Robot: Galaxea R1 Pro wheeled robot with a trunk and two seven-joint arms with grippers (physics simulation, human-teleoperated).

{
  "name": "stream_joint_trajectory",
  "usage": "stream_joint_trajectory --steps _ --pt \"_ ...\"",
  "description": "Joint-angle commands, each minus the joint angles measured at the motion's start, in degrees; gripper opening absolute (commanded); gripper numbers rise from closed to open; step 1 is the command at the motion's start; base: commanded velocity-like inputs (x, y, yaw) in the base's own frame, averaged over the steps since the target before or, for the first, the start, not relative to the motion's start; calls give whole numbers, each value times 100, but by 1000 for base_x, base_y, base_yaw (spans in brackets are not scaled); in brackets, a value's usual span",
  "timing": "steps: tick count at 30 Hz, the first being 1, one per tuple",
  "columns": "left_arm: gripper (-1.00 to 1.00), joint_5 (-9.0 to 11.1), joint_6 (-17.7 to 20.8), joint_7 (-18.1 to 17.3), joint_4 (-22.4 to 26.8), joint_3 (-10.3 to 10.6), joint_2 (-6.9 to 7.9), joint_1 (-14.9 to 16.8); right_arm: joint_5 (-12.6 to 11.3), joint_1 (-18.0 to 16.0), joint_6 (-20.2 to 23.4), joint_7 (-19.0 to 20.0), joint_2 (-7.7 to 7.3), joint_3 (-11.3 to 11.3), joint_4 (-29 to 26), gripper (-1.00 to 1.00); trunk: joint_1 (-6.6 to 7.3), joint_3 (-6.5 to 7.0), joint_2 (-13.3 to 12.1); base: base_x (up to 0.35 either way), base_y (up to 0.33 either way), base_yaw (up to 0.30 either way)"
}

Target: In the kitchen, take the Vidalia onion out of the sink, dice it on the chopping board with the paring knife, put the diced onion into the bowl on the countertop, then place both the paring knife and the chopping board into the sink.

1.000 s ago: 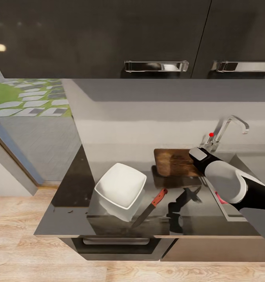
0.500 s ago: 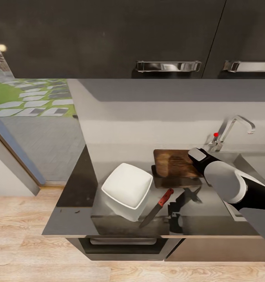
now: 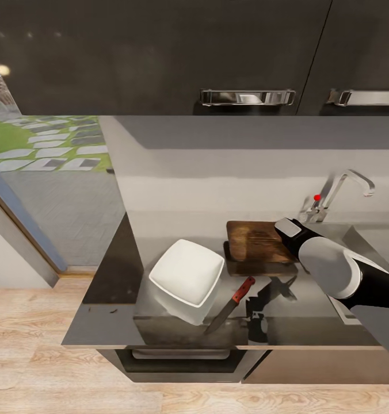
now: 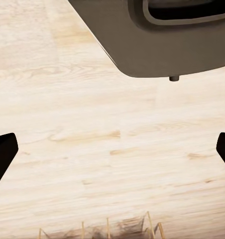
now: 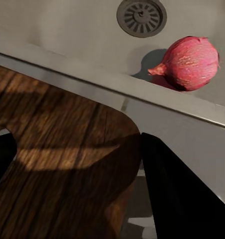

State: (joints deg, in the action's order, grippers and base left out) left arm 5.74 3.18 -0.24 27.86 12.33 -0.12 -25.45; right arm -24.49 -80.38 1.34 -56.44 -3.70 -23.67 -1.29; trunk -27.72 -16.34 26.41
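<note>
1. While my right gripper (image 5: 77, 164) holds the chopping board (image 5: 57, 159), fingers closed on it, the onion (image 5: 188, 62) lies in the sink (image 5: 82, 27).
2. My left gripper (image 4: 112, 149): fingers wide, above wooden floor (image 4: 92, 124).

A: Right arm status?
B: Black-and-white right arm (image 3: 338, 273) is reaching forward, its black two-finger right gripper (image 5: 77, 174) closed on the chopping board.
A: Left?
B: Black two-finger left gripper (image 4: 112, 149) is pointing down, fingers apart.
</note>
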Motion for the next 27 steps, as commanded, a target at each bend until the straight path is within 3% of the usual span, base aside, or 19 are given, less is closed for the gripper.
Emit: stream_joint_trajectory --steps 1,21,27 --pt "100 59 33 -2 19 15 4 -4 -23 -4 -9 -10 0 3 -3 -100 -3 -9 10 0 0 0" --pt "100 59 33 -2 25 15 2 -4 -21 -4 -11 -12 9 12 -3 -100 -3 -9 10 0 0 0" --pt "100 59 33 -2 26 15 -1 -4 -18 2 -18 -11 14 19 4 -100 -3 -9 10 0 148 0"
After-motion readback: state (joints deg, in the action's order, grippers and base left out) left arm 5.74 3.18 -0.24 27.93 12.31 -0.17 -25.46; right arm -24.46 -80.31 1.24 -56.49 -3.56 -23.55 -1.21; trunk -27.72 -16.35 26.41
